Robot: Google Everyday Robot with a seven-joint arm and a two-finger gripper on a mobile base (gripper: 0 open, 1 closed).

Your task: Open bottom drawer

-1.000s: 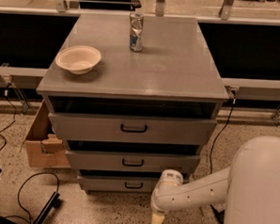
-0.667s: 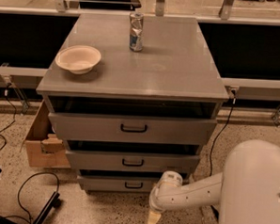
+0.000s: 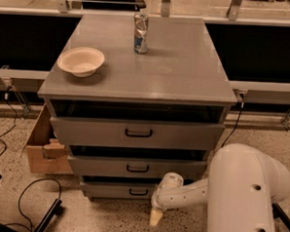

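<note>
The bottom drawer [image 3: 117, 189] is the narrowest grey front at the foot of the grey cabinet, with a small black loop handle [image 3: 138, 192] at its centre. It stands out a little from the cabinet body, like the two drawers above it. My gripper [image 3: 155, 217] hangs at the end of the white arm, low over the floor, just right of and below the bottom drawer's handle. It is not touching the handle.
The mid-sized drawer [image 3: 137, 167] and the tallest top drawer [image 3: 137, 133] sit above. A cream bowl [image 3: 81, 61] and a can [image 3: 140, 33] stand on the cabinet top. A cardboard box [image 3: 43, 144] lies at left, black cables [image 3: 30, 204] on the speckled floor.
The gripper and forearm have shifted slightly left, closer under the bottom drawer's handle. The drawers have not moved.
</note>
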